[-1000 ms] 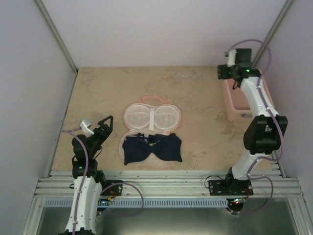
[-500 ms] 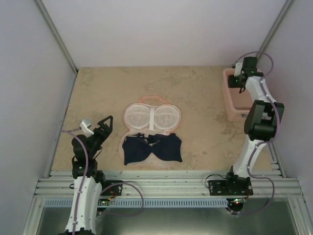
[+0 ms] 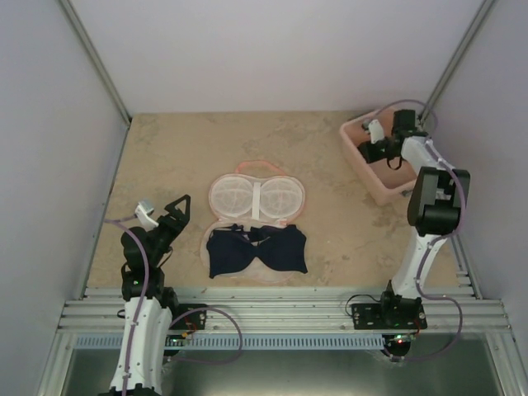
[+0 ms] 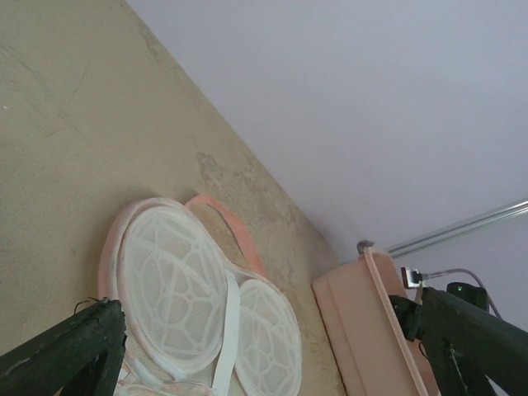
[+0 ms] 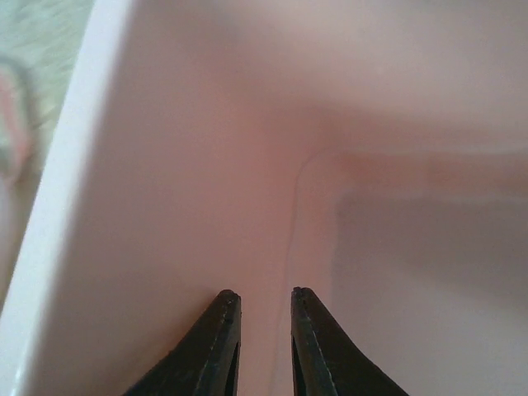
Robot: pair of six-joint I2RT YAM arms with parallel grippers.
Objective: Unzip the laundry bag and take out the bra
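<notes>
The laundry bag [image 3: 256,196] lies unzipped and folded open at the table's middle, its white mesh cups facing up [image 4: 173,297]. The dark navy bra [image 3: 257,252] rests spread on the bag's near half. My left gripper [image 3: 183,210] hovers open to the left of the bag, nothing between its fingers [image 4: 271,301]. At the far right my right gripper [image 3: 371,153] reaches inside the pink tub [image 3: 356,161], far from bag and bra. Its jaws are drawn almost together [image 5: 262,293] beside the tub's wall [image 5: 165,165], with nothing between them.
The pink tub stands askew at the back right corner of the table [image 4: 363,330]. Grey walls enclose the table on three sides, and an aluminium rail [image 3: 280,313] runs along the near edge by both arm bases.
My right gripper dropped into the pink tub and closed from wide open. The tub has shifted left and turned with it. Left arm, bag and bra stayed put.
</notes>
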